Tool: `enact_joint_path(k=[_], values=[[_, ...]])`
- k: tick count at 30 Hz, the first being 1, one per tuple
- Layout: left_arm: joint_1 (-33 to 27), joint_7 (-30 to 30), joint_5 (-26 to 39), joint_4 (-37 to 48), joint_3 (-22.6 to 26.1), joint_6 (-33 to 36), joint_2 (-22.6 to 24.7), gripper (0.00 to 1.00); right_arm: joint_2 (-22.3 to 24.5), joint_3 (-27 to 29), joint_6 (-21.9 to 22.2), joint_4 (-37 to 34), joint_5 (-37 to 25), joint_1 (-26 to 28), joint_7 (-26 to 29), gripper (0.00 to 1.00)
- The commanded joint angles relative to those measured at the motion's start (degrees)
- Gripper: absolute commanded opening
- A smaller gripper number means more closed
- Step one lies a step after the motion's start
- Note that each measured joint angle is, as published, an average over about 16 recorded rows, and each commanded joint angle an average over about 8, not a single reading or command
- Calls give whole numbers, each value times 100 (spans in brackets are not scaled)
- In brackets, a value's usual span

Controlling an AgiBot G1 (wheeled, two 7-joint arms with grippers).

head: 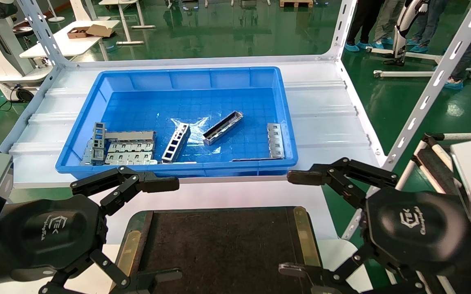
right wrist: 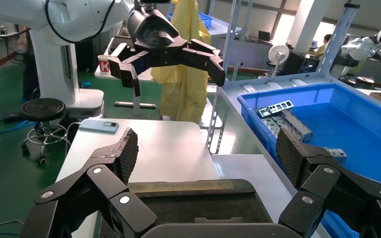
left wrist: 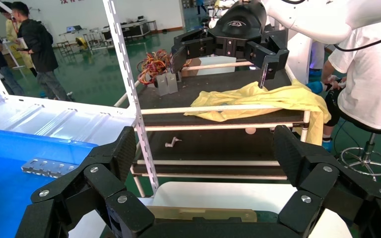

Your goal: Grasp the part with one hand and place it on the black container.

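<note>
White shelf surface (head: pixel 325 102): lying beyond both hands, carrying the bin.

Blue bin (head: pixel 80 118): sitting on the shelf ahead of both hands, roughly midway between them; holding all loose metal pieces.

Black container (head: pixel 227 245): lying between the two hands, nearer the robot than the bin, with brass-coloured strips (head: pixel 306 237) running along its two sides; nothing is resting on its dark surface.

Left hand (head: pixel 135 228): hovering at the container's left edge, fingers spread apart, gripping nothing.

Right hand (head: pixel 300 222): hovering at the container's right edge, fingers spread apart, gripping nothing.

Flat tabbed plates (head: pixel 131 151): stacking in the bin's near-left corner, ahead of the left hand; another plate (head: pixel 275 140) is lying ahead of the right hand.

Ladder-like bar (head: pixel 176 143): lying tilted beside the stack.

The part (head: pixel 223 127): lying diagonally on the bin floor, mid-bin, well apart from both hands, trough facing up.
</note>
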Motion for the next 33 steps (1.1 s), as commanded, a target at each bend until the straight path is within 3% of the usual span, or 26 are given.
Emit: enact_joint_path(k=[1, 33], values=[[0, 0, 0, 0, 0, 0, 0, 100, 0, 1, 0, 0, 0, 0, 0, 100], [-51, 71, 257, 115, 32, -213, 16, 100, 4, -23, -1, -7, 10, 6, -12, 100]])
